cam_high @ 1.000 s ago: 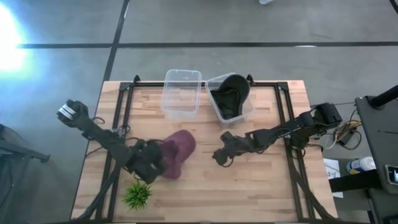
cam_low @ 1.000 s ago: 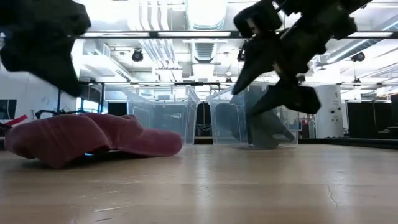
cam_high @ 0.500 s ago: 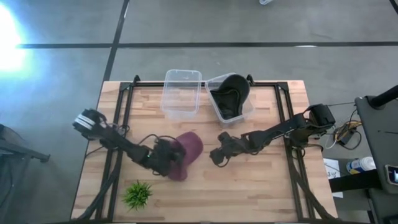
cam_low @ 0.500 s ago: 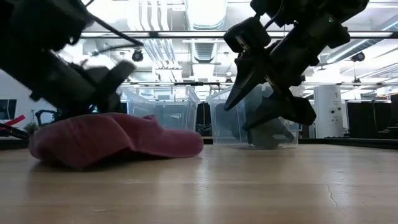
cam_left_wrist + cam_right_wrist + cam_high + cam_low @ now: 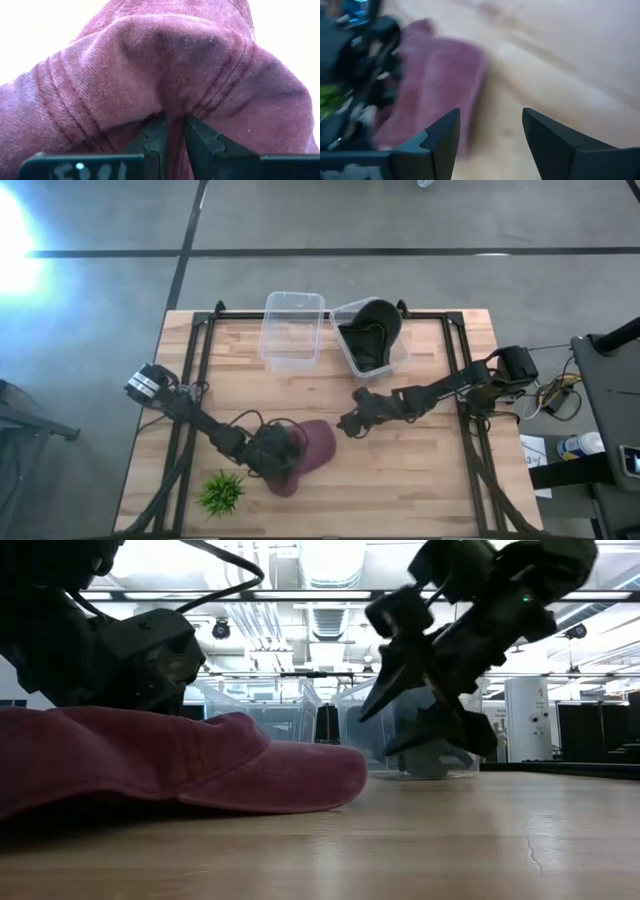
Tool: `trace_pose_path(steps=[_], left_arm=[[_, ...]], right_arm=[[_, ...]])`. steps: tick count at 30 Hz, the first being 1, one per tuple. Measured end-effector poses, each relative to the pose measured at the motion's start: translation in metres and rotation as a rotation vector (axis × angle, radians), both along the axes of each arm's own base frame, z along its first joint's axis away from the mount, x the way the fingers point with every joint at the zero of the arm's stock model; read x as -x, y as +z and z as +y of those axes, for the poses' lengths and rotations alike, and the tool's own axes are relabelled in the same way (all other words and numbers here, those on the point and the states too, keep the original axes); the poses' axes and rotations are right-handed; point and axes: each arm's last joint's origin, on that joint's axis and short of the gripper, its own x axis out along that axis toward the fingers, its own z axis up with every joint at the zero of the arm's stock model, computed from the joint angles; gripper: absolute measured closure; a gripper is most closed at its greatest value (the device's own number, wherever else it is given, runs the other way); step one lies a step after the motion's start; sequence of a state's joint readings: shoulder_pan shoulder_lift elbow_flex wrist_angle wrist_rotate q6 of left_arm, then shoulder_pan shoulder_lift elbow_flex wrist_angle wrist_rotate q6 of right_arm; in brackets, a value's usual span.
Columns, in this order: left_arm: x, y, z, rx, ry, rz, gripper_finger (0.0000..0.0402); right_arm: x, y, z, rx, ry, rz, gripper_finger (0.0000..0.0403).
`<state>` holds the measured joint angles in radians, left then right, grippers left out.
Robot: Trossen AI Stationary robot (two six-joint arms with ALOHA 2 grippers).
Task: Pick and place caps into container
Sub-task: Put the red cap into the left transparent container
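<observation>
The maroon cap (image 5: 312, 450) lies flat on the wood near the table's middle, toward the near edge; it fills the left wrist view (image 5: 165, 65) and shows low in the low view (image 5: 200, 765). My left gripper (image 5: 280, 452) sits at the cap's left side, shut on its fabric (image 5: 172, 120). My right gripper (image 5: 350, 421) hovers open to the cap's right, above the table (image 5: 420, 690), with the cap ahead of its fingers (image 5: 437, 80). Dark olive-grey cap fabric (image 5: 368, 332) lies in the right clear tub (image 5: 398, 360); whether one cap or two, I cannot tell. My left gripper pinches a raised fold of the maroon cap's crown (image 5: 172, 106) between its two fingers (image 5: 155, 132). It comes in low from the table's left. The cap stays on the table, bunched into ridges around the fingers.
An empty clear tub (image 5: 293, 328) stands beside the filled one at the table's far edge. A small green spiky plant (image 5: 221, 492) sits near the near-left corner, close to my left arm. Bare wood lies to the right of the cap and along the near edge.
My left gripper has come down and moved toward the table's right and near edge, onto the maroon cap. The cap has slid along the table the same way, away from the tubs and closer to the low camera. My right gripper has kept nearly in place.
</observation>
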<state>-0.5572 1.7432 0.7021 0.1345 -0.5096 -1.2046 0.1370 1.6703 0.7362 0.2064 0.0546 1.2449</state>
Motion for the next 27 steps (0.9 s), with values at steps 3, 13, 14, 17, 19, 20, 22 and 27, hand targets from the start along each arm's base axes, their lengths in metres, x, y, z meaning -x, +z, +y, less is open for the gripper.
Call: trace_pose_path(steps=[3, 13, 14, 17, 19, 20, 22, 27], left_arm=[[-0.001, 0.000, 0.002, -0.003, 0.015, -0.004, 0.0335], [-0.013, 0.002, 0.019, -0.024, 0.072, -0.040, 0.0335], [-0.015, 0.003, 0.020, -0.034, 0.068, -0.041, 0.0335], [-0.020, 0.005, 0.025, -0.043, 0.046, -0.042, 0.0335], [-0.024, 0.005, 0.027, -0.038, 0.033, -0.039, 0.0335], [-0.027, 0.005, 0.026, -0.034, 0.028, -0.039, 0.0335], [-0.032, 0.004, 0.023, -0.037, 0.014, -0.039, 0.0335], [-0.047, 0.006, 0.015, -0.018, -0.036, -0.047, 0.0335]], right_arm=[[0.003, -0.003, 0.005, -0.027, 0.012, -0.013, 0.0193], [0.000, -0.020, 0.008, -0.100, 0.047, -0.016, 0.0193], [-0.003, -0.022, 0.008, -0.104, 0.045, -0.037, 0.0193], [-0.008, -0.026, 0.009, -0.103, 0.051, -0.081, 0.0193], [-0.011, -0.028, 0.010, -0.101, 0.055, -0.094, 0.0193], [-0.012, -0.029, 0.010, -0.097, 0.058, -0.095, 0.0193], [-0.014, -0.032, 0.010, -0.082, 0.069, -0.092, 0.0193], [-0.022, -0.030, 0.012, -0.037, 0.139, -0.151, 0.0193]])
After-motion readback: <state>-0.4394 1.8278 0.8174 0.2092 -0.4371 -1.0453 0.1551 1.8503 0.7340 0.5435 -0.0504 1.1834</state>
